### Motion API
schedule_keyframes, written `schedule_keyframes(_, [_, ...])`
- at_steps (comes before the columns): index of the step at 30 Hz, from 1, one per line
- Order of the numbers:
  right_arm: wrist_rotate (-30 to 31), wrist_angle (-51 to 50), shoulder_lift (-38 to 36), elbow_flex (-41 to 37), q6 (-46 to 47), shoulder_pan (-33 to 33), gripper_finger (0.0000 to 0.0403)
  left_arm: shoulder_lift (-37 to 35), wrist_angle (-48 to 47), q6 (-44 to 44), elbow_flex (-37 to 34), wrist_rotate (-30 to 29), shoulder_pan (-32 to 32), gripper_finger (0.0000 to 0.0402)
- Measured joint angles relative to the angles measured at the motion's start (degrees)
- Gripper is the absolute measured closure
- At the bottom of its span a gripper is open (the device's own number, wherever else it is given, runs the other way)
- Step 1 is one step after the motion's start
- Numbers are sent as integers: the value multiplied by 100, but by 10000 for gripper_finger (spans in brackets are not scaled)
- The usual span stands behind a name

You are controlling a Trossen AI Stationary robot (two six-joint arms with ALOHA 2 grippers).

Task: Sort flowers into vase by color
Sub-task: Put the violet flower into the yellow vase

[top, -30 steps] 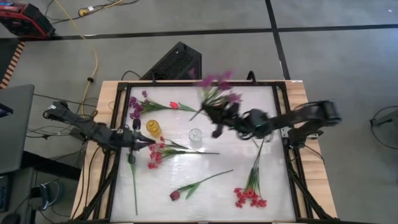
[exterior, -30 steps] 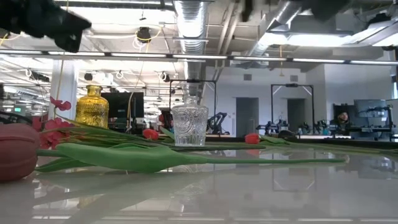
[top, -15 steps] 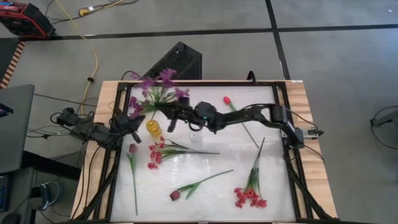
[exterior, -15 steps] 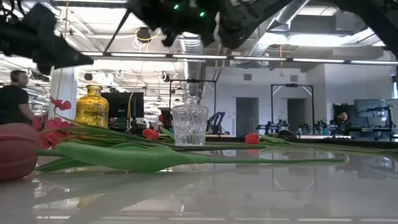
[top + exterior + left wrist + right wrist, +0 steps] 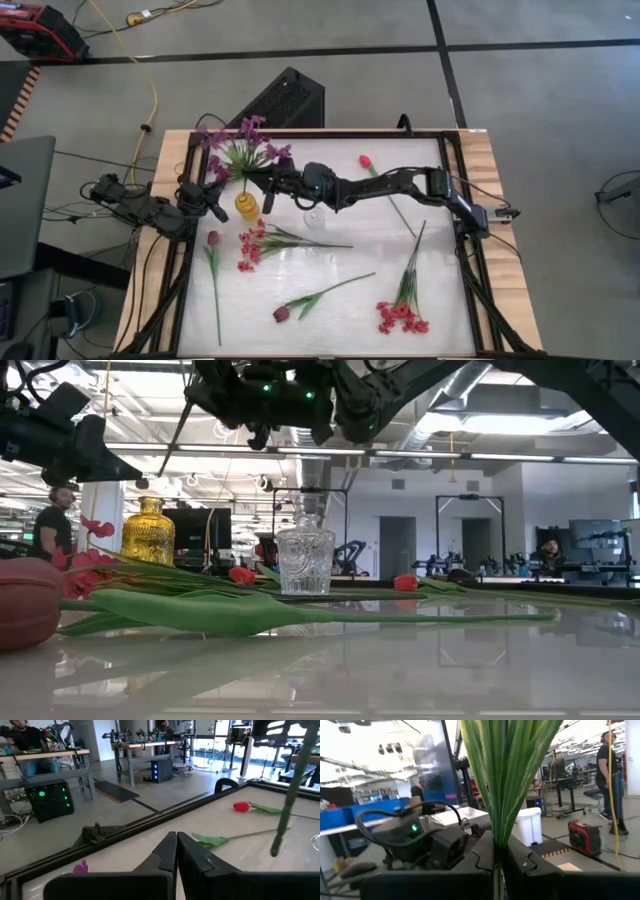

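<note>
My right gripper is clamping a purple spray by its stems, holding it raised beside the yellow vase; the clear vase is standing nearby. My left gripper is hanging at the table's left edge, fingers pressed together, holding nothing. On the table are lying two red sprays, two maroon tulips, two red tulips, and another purple spray.
</note>
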Motion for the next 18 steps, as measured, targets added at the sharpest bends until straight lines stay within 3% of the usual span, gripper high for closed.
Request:
schedule_keyframes(8, [94,426,336,101,-43,-15,360,-2,2,-11,2,58,2,401])
schedule_keyframes(18, [78,169,476,81,56,-46,360,-13,0,-11,4,81,2,401])
